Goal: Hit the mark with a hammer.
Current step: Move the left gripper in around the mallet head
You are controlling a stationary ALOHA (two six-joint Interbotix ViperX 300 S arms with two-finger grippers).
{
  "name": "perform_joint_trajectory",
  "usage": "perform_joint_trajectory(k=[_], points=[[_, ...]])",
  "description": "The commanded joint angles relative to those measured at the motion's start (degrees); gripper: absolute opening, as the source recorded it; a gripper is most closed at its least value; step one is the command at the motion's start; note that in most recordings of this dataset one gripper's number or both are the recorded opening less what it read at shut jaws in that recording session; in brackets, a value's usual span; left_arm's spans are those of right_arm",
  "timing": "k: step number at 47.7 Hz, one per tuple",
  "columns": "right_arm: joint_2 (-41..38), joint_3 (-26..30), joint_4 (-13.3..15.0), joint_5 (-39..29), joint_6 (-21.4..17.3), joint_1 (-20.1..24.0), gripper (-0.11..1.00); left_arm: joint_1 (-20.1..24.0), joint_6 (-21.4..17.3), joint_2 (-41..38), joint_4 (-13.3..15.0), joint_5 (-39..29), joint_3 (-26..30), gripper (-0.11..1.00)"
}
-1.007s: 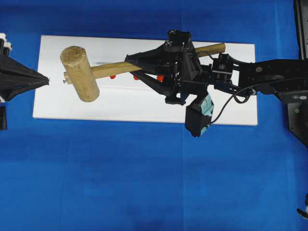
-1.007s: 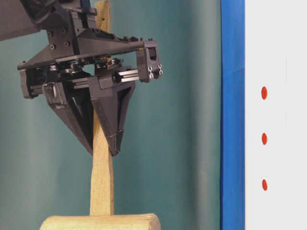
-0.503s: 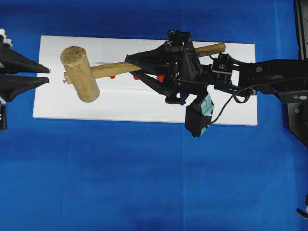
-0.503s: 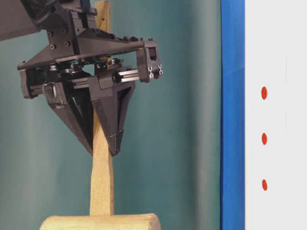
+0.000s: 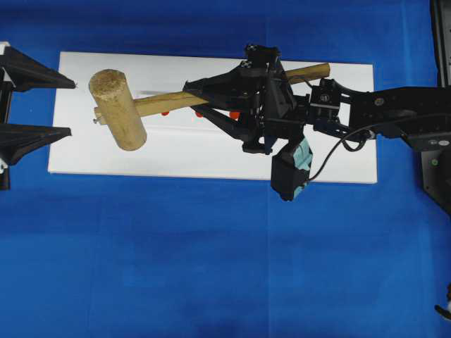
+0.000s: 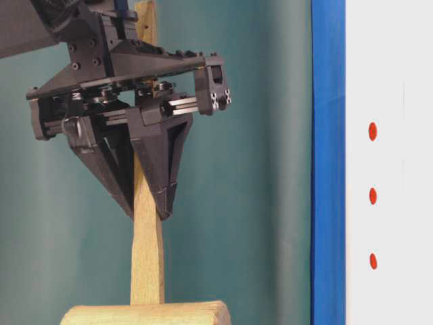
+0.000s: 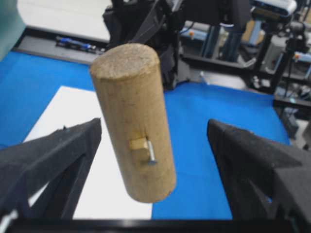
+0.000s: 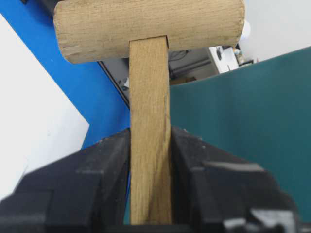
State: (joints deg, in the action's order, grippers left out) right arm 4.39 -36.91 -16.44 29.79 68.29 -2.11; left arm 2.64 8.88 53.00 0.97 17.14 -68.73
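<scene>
Blue cloth (image 5: pixel 211 267) covers the table to every edge of the overhead view; the whole near half of it lies bare. On it sits a white board (image 5: pixel 338 151), long side running left to right, with blue margin showing on all four sides. Three small red marks (image 6: pixel 372 196) sit in a row on the board, seen in the table-level view; from overhead they are partly hidden under my right arm and the handle.

My right arm reaches in from the right edge, over the board's right half. My right gripper (image 5: pixel 204 102) is clamped on the hammer (image 5: pixel 116 109), both fingers pressed flat against the handle at about mid-length, as the right wrist view confirms. The hammer is held above the board's left part, handle slanting up toward the right, its butt end ending just inside the board's far edge. The head hangs over the left end of the board, within its edges.

My left gripper (image 5: pixel 35 102) stands at the left edge of the overhead view, fingers spread wide and holding nothing. Its tips reach the board's left edge. The head sits just beyond them, facing the gap and apart from both fingers
</scene>
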Motion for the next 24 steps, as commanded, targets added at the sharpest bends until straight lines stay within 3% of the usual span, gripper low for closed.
perform_joint_trajectory(k=[1, 15, 24], points=[[1.85, 1.23, -0.09, 0.44, -0.09, 0.18, 0.09, 0.62, 0.18, -3.52, 0.09, 2.37, 1.93, 0.93], [1.85, 1.32, -0.09, 0.44, -0.09, 0.18, 0.09, 1.14, 0.18, -15.29, 0.09, 10.02, 6.59, 0.93], [1.85, 1.41, 0.00, 0.44, -0.09, 0.18, 0.09, 1.23, 0.18, -21.97, 0.09, 10.99, 10.02, 0.93]])
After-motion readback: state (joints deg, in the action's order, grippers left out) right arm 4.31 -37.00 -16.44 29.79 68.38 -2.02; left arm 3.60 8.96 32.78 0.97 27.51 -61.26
